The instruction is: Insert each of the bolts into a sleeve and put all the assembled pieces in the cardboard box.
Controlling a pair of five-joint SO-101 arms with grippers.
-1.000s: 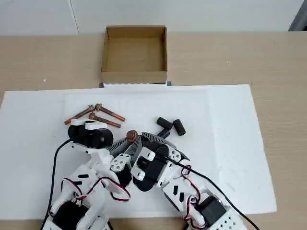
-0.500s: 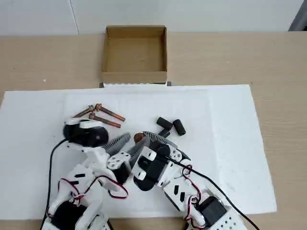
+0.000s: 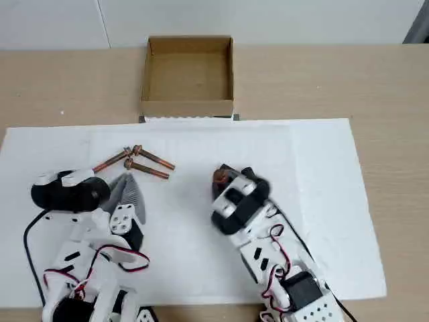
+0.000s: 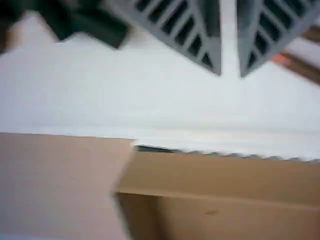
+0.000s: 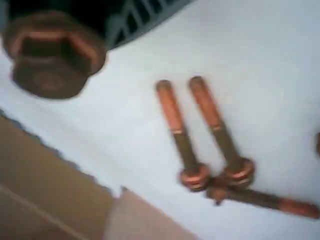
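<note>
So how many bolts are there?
4. Three bolts lie loose together on the white sheet. One bolt is held in the right gripper, its head showing. Others may be hidden under that gripper.

Wooden table [image 3: 67, 80] with a white sheet [image 3: 322, 201] and a cardboard box [image 3: 188, 107].

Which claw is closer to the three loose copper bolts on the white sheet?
Left. The left gripper sits just beside the loose bolts, on the arms' side; the right gripper, holding another bolt, is farther off to their right.
</note>
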